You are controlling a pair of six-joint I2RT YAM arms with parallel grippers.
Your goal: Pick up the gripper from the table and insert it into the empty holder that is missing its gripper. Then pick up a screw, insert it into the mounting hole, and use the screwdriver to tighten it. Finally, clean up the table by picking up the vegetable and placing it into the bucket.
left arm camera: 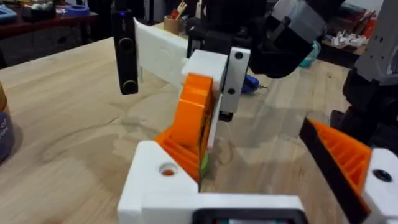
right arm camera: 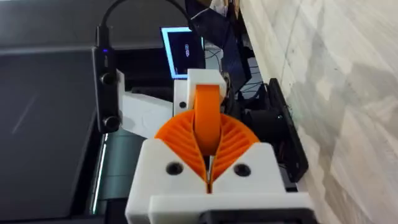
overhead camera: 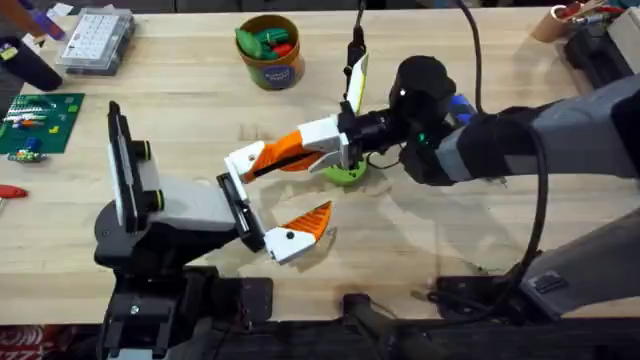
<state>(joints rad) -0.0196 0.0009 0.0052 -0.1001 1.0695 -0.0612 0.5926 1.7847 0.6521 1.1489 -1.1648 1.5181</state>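
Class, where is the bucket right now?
In the overhead view, the bucket stands at the table's far edge, left of centre, beyond the right gripper, holding green and red toys.

A clear plastic compartment box sits at the upper left of the overhead frame on the pale wooden table. Below it, at the left edge, lies a green printed circuit board. A small red object lies lower at that edge. A tan cup holding red tools stands at the upper right.
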